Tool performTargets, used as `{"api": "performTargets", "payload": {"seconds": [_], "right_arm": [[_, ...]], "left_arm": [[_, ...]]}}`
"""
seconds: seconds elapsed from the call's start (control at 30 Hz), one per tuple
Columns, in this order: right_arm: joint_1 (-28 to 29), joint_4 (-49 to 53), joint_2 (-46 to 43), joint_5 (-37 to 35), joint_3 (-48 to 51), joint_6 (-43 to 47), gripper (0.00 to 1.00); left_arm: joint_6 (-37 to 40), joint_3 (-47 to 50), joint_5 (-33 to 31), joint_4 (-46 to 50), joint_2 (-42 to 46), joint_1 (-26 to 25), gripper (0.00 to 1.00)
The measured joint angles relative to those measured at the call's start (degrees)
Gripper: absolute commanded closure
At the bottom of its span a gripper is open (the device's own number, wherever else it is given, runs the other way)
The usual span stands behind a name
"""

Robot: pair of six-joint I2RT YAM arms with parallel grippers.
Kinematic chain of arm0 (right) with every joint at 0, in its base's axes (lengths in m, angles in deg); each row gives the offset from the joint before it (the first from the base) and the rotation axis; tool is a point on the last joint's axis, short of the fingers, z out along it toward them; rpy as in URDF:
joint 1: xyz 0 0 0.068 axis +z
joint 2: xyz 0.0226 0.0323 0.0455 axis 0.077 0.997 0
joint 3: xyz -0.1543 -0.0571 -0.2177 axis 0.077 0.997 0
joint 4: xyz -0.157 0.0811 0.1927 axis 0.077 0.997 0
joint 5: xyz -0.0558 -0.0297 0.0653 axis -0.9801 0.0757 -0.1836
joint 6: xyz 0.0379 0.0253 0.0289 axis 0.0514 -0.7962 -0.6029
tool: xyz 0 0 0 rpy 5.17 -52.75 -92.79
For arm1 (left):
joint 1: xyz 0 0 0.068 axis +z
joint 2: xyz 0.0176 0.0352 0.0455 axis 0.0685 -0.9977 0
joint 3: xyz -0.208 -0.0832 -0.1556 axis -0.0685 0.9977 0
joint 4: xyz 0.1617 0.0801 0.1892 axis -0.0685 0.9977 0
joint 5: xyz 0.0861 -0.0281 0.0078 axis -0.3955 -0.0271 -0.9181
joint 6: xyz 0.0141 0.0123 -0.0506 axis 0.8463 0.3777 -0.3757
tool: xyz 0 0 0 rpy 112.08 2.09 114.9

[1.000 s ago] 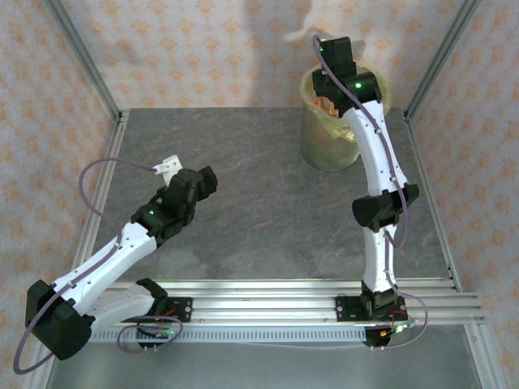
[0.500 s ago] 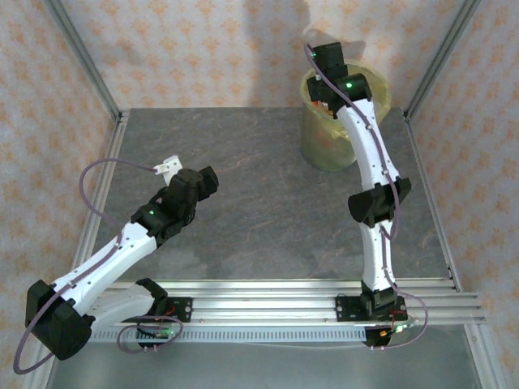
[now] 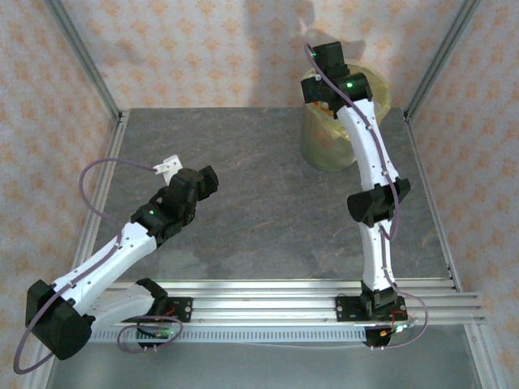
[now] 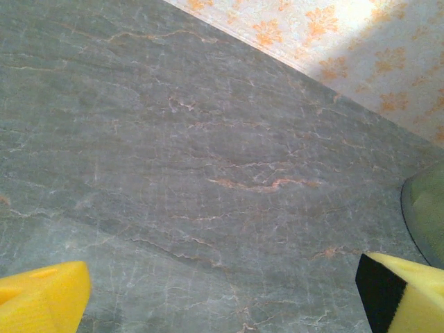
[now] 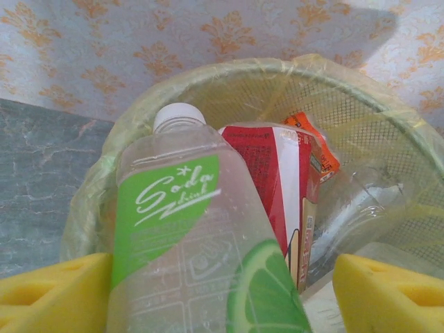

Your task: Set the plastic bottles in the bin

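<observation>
The bin (image 3: 324, 146), pale yellow-green with a bag liner, stands at the table's back right. My right gripper (image 3: 319, 91) hangs over its mouth. In the right wrist view it (image 5: 222, 281) is open around a clear plastic bottle (image 5: 180, 236) with a green lime label and white cap. The bottle leans against the left pad (image 5: 62, 291), while a gap separates it from the right pad (image 5: 388, 291). Under it in the bin (image 5: 388, 118) lie a red-and-white drink carton, something orange and a clear bottle (image 5: 361, 201). My left gripper (image 3: 204, 178) (image 4: 222, 295) is open over bare table.
A small white bracket (image 3: 168, 166) on the left gripper holds the left arm's cable. Metal frame posts and patterned walls close in the sides and back. The bin's edge (image 4: 427, 215) shows at the right of the left wrist view.
The right wrist shifted slightly left over the bin and its jaws opened, loosening the green-labelled bottle. The left arm has not moved.
</observation>
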Motion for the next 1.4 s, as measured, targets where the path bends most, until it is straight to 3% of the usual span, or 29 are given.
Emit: {"api": "performTargets", "payload": {"seconds": [0.3,0.47,0.8,1.27,1.4], "right_arm": [[0.00,-0.94,0.00,1.16,-0.66,-1.05,0.21],[0.00,-0.81,0.00,1.31,-0.72,-1.38,0.40],[0.17,-0.55,-0.28,1.22,0.07,-1.14,0.57],[0.44,-2.38,-1.22,-1.09,2.69,-1.70,0.61],[0.61,-1.62,-1.20,-3.37,2.62,-1.84,0.55]], "left_arm": [[0.00,-0.70,0.15,0.04,0.00,0.00,0.00],[0.00,-0.72,0.15,0.07,0.00,0.00,0.00],[0.00,-0.72,0.13,0.87,0.00,0.00,0.00],[0.02,-0.72,0.11,1.05,0.00,0.00,0.00],[0.04,-0.72,-0.04,1.07,0.00,0.00,0.00]]}}
